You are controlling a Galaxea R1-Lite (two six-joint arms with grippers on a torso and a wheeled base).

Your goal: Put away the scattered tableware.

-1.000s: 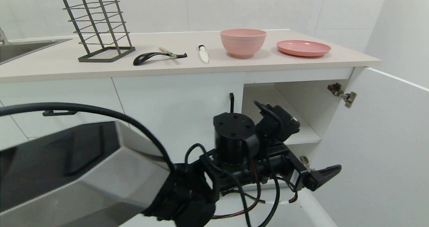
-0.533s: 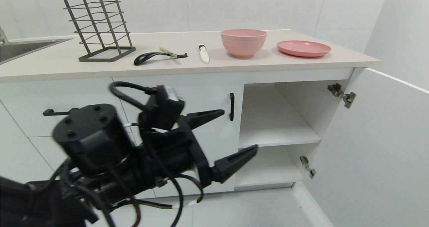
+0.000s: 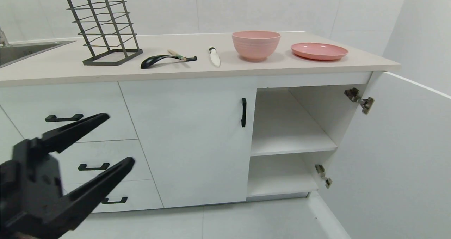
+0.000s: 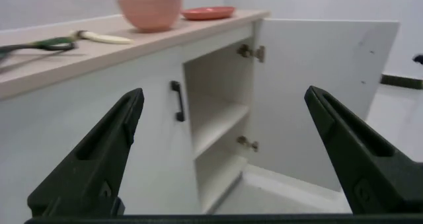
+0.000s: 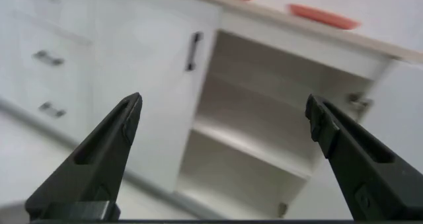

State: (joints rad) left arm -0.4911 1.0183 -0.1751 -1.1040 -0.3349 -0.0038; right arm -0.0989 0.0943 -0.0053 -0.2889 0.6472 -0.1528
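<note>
Two grippers were in play, both spread wide and holding nothing. The left gripper (image 3: 118, 139) hung low at the robot's left, in front of the drawers (image 3: 105, 151). Its two black fingers slanted upward and to the right, toward the cabinet fronts. Seen from its own wrist, it faced the open cabinet (image 4: 218, 118). The right gripper (image 5: 223, 102) was also aimed at that cabinet, with its fingers well apart.

All the tableware lay up on the countertop (image 3: 282, 64). A pink bowl (image 3: 256, 44) stood upright, with a pink plate (image 3: 319, 50) near it toward the counter's right end. Left of the bowl lay a white knife (image 3: 213, 56), then a black spoon (image 3: 158, 60) with a wooden-handled utensil (image 3: 175, 54) just beside its handle. A wire rack (image 3: 102, 24) stood further left. Below the bowl and plate, the cabinet door (image 3: 398, 154) was swung open, showing a white shelf (image 3: 292, 136).
</note>
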